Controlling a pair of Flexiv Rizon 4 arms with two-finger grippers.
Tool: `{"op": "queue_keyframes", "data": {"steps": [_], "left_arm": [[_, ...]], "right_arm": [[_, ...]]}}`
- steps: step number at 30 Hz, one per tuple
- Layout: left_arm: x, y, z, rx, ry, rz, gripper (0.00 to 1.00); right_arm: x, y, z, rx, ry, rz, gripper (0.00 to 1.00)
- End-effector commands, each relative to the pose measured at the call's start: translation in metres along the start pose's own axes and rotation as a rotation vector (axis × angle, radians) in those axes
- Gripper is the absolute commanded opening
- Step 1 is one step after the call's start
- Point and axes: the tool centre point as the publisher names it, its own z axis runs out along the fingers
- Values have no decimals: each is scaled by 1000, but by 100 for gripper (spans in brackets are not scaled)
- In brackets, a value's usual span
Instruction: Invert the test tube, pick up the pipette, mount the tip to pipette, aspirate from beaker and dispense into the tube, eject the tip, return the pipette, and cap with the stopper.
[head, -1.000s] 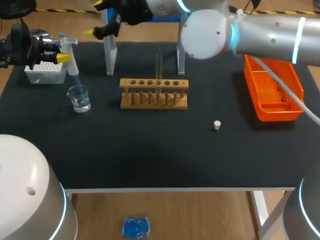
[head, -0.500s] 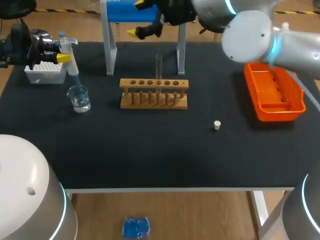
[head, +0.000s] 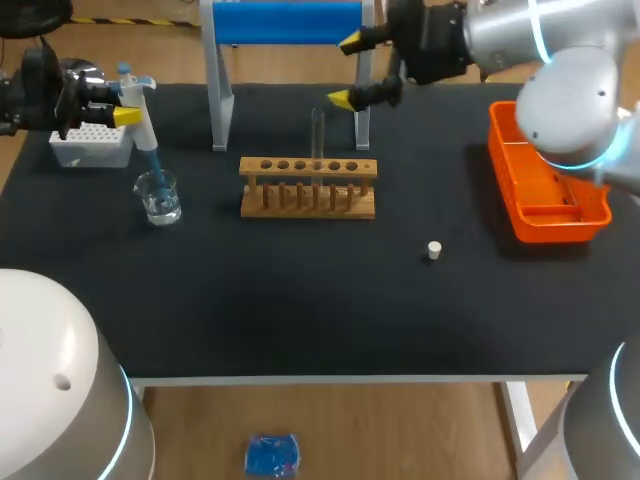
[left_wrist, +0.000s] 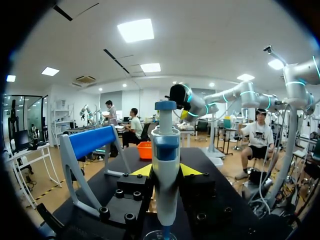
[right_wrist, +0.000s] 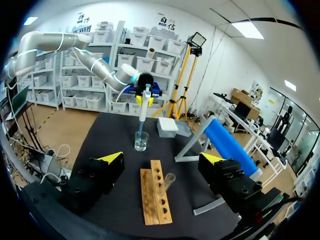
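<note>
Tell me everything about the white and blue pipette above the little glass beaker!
The white plastic pipette has a blue push button on top, a blue band below it and a thin blue tip at the bottom. It stands roughly upright, clamped from two sides between the yellow fingertips of the left gripper. Its tip points down into the clear glass beaker, which sits beside the white tip box.

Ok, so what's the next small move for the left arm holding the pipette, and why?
Probably lift the white and blue pipette straight up, once it has drawn liquid. The left arm's fingers grip it with its tip dipped in the small glass beaker, and the clear glass test tube stands upright in the wooden rack, waiting to be filled.
</note>
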Motion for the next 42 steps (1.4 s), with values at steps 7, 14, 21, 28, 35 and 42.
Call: {"op": "queue_keyframes", "data": {"steps": [7, 14, 21, 28, 35, 42], "left_arm": [[0, -1, -1, -2, 2, -1, 0], [0, -1, -1, -2, 2, -1, 0], [0, -1, -1, -2, 2, -1, 0], [0, -1, -1, -2, 2, -1, 0], [0, -1, -1, -2, 2, -1, 0], [0, -1, -1, -2, 2, -1, 0]], "right_arm": [[-4, -48, -17, -80, 8, 9, 100], [-10, -79, -7, -107, 24, 25, 100], [-13, -101, 0, -138, 51, 31, 100], [-13, -119, 5, -158, 75, 30, 100], [-12, -131, 10, -163, 94, 42, 100], [-10, -134, 15, -157, 99, 46, 100]]}}
